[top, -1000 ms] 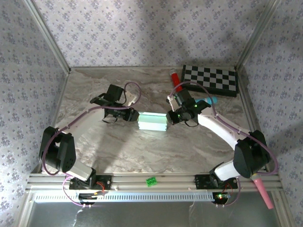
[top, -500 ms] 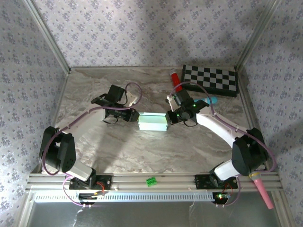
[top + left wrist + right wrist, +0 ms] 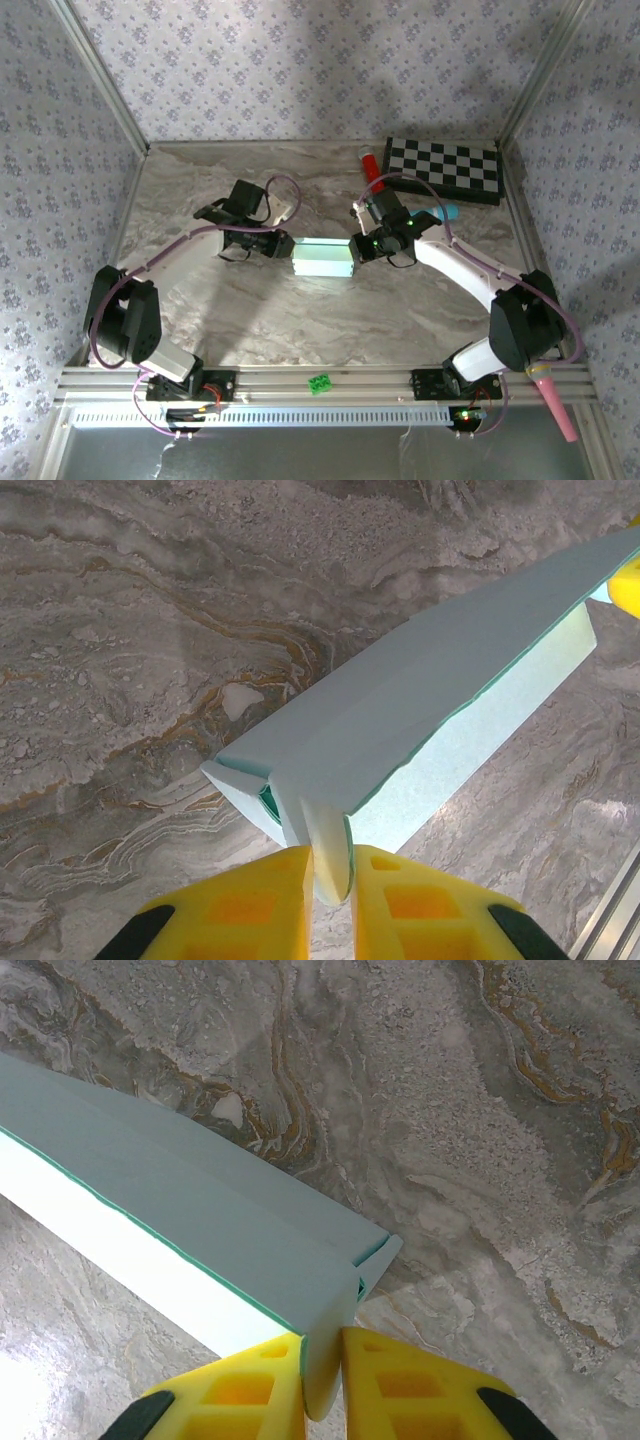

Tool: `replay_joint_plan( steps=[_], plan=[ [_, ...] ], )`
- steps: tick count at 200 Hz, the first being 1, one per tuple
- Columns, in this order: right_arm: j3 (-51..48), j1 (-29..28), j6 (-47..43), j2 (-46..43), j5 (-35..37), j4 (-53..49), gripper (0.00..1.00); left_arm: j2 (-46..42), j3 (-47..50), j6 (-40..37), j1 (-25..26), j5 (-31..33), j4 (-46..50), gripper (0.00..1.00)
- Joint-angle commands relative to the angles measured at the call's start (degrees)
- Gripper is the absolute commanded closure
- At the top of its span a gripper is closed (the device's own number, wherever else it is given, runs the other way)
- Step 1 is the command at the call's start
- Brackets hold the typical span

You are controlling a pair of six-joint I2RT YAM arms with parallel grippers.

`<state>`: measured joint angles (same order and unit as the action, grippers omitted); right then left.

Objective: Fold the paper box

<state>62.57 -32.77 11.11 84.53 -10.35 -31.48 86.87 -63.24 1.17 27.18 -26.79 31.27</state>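
Observation:
The paper box (image 3: 322, 258) is a pale mint-green rectangular box in the middle of the marble table, held between both arms. My left gripper (image 3: 285, 246) is shut on the rounded end tab at the box's left end; in the left wrist view the yellow fingers (image 3: 250, 900) pinch that tab of the paper box (image 3: 420, 710). My right gripper (image 3: 357, 250) is shut on the tab at the right end; in the right wrist view its fingers (image 3: 400, 1385) clamp the flap of the paper box (image 3: 180, 1220), whose end flap stands slightly ajar.
A black-and-white checkerboard (image 3: 443, 168) lies at the back right. A red cylinder (image 3: 369, 166) and a teal-blue toy microphone (image 3: 446, 212) lie near the right arm. Aluminium frame posts and wallpapered walls bound the table (image 3: 300, 320).
Both grippers have tightened slightly on the box's end tabs. The right gripper has shifted a little towards the box; the box has barely moved.

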Motion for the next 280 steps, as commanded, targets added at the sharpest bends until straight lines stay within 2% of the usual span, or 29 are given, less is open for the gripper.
replay_joint_plan(
  steps=[1, 172, 280],
  plan=[
    [1.51, -0.16, 0.88, 0.79, -2.54, -0.13, 0.83, 0.89, -0.78, 0.22, 0.85, -0.52, 0.43, 0.83],
    [3.57, 0.1, 1.86, 2.82, -5.6, -0.86, 0.78, 2.24, -1.75, 0.02, 1.56, -0.42, 0.88, 0.86],
    [4.06, 0.14, 2.73, 4.01, -8.28, -0.34, 0.8, 2.7, -2.06, -0.03, 1.96, -0.37, 0.98, 0.87]
  ],
)
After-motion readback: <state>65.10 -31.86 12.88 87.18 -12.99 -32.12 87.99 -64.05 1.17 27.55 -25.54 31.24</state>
